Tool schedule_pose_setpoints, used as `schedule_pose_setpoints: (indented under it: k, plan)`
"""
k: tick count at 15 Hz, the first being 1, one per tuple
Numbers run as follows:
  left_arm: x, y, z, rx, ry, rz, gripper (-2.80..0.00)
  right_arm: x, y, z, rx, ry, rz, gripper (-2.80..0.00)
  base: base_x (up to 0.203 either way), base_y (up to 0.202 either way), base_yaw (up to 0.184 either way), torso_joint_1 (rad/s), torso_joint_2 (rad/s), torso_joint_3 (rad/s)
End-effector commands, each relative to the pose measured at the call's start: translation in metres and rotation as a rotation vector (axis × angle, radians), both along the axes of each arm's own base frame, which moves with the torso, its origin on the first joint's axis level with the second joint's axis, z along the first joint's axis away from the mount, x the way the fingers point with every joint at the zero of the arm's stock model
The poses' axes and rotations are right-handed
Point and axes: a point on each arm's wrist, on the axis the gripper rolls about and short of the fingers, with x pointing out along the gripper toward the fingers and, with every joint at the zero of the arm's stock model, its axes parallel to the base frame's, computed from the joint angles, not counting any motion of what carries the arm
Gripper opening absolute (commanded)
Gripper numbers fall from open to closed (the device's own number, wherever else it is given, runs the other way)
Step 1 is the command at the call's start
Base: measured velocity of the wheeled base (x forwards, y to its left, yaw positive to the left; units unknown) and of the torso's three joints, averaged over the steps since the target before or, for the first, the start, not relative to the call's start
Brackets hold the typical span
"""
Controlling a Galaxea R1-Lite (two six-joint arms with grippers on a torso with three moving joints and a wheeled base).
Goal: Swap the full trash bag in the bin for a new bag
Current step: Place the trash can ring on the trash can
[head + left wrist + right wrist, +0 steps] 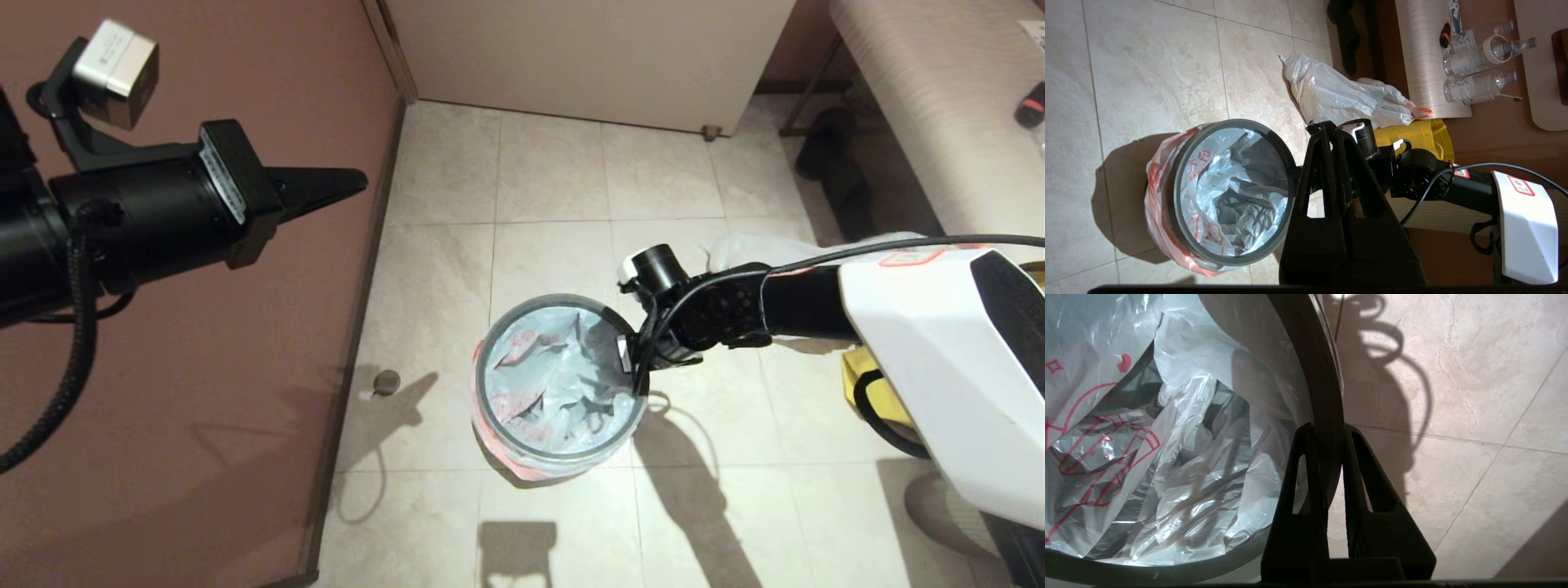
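Observation:
The bin stands on the tiled floor, topped by its thin grey hoop (483, 390) (1176, 179) (1312, 359). The new bag (549, 384) (1208, 192) (1180, 457), white with orange-red print, lines the inside, and its edge hangs over the outside. My right gripper (633, 359) (1327, 430) is at the hoop's right side, shut on the hoop, with one finger inside and one outside. The full trash bag (747, 245) (1339, 92) lies on the floor behind the right arm. My left gripper (355, 180) (1329, 130) hangs parked high on the left, shut and empty.
A brown wall (204, 408) runs along the left and a white door (588, 57) stands at the back. A yellow bag (857, 376) (1423, 134) lies under the right arm. A bench (922, 106) with bottles (1478, 85) stands at the right, with dark shoes (833, 163) below it.

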Motion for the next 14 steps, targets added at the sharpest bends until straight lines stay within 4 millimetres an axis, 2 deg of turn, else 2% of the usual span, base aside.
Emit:
schedule_pose_setpoints:
  k: [1, 5, 9, 12, 14]
  plan:
    - [0.001, 0.0, 0.0, -0.002, 0.002, -0.002, -2.8, -0.003, 0.003, 0.002, -0.019, -0.003, 0.017, -2.8, 0.0, 0.0, 0.0, 0.0, 0.0, 0.0]
    - [0.0, 0.0, 0.0, -0.003, -0.001, -0.001, -2.8, -0.011, 0.0, 0.017, -0.03, -0.012, 0.009, -2.8, 0.0, 0.0, 0.0, 0.0, 0.0, 0.0]
    - [0.002, -0.001, -0.002, 0.001, 0.011, -0.005, -2.8, -0.009, 0.009, -0.003, -0.053, 0.027, 0.024, -2.8, 0.0, 0.0, 0.0, 0.0, 0.0, 0.0]
    - [0.017, 0.001, -0.015, 0.015, 0.06, -0.042, -2.8, -0.004, 0.013, -0.024, -0.074, 0.061, 0.027, -2.8, 0.0, 0.0, 0.0, 0.0, 0.0, 0.0]
    - [0.023, 0.003, -0.018, 0.019, 0.075, -0.042, -2.8, -0.004, 0.015, -0.03, -0.081, 0.07, 0.03, -2.8, 0.0, 0.0, 0.0, 0.0, 0.0, 0.0]
